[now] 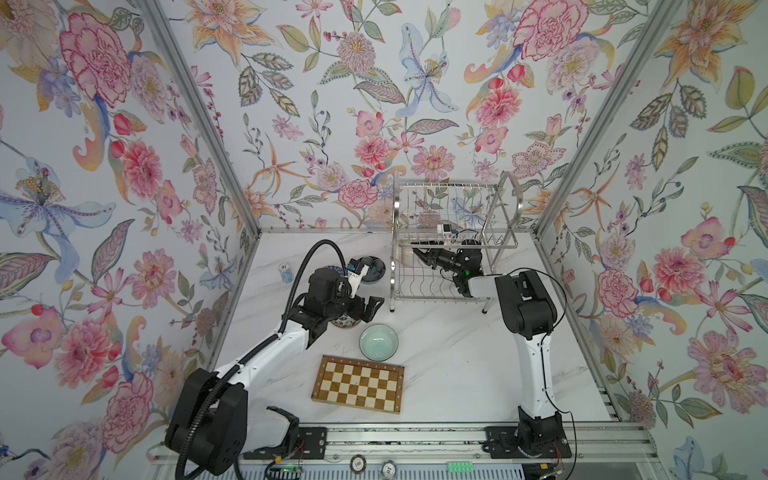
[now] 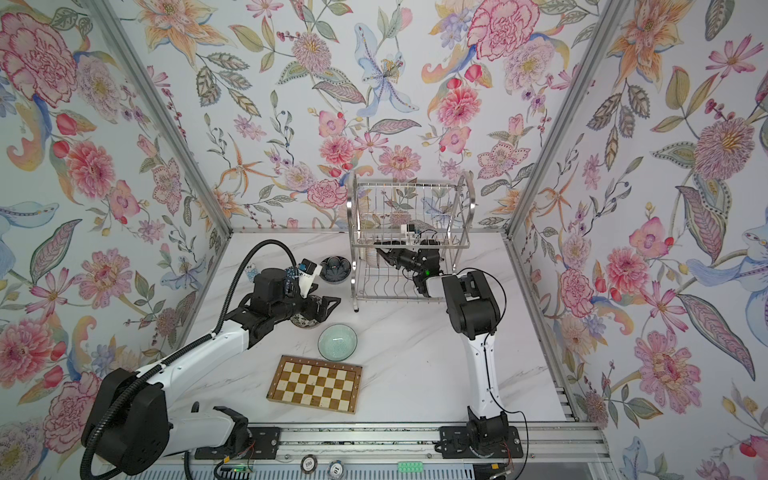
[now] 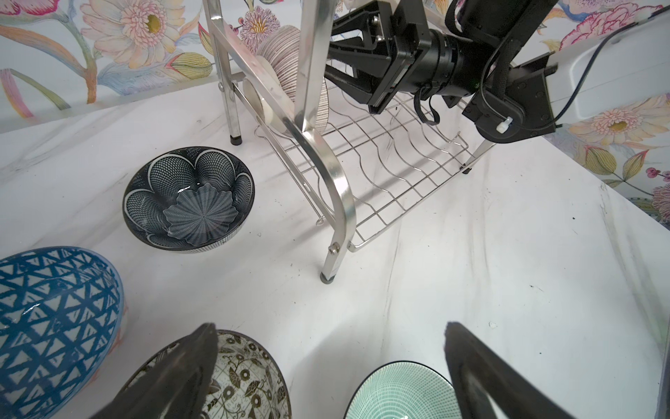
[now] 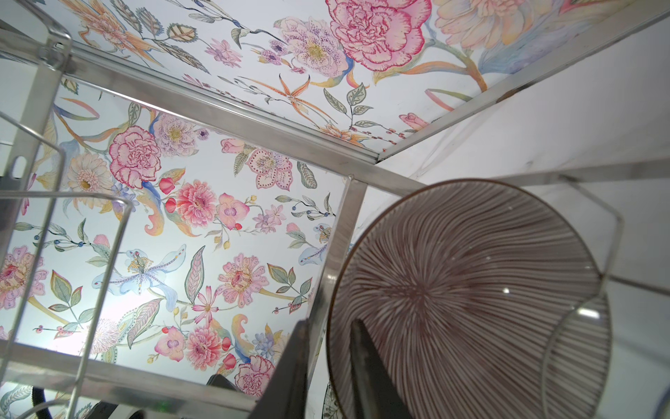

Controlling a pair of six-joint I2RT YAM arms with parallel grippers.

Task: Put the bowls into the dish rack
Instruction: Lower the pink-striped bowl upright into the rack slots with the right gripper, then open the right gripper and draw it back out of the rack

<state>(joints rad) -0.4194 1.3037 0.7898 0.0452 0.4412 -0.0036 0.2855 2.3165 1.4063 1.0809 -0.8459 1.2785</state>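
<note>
Floral bowl (image 3: 246, 377): probably stiff, slick, chippable ceramic; pinch the rim. Left end effector (image 3: 330, 326) released above it. Right end effector (image 4: 328, 323) straddles pink bowl (image 4: 471, 290) rim in dish rack (image 3: 340, 188); can't tell if gripping.

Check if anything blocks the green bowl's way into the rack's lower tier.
The right arm reaches in through the dish rack's front, right pincer straddling the pink-lined bowl's rim at the lower tier's left end. Bare table lies between the green bowl and the rack.

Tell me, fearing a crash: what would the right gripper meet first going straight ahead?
Probably the striped bowl standing on edge in the rack; the right gripper straddles its rim.
</note>
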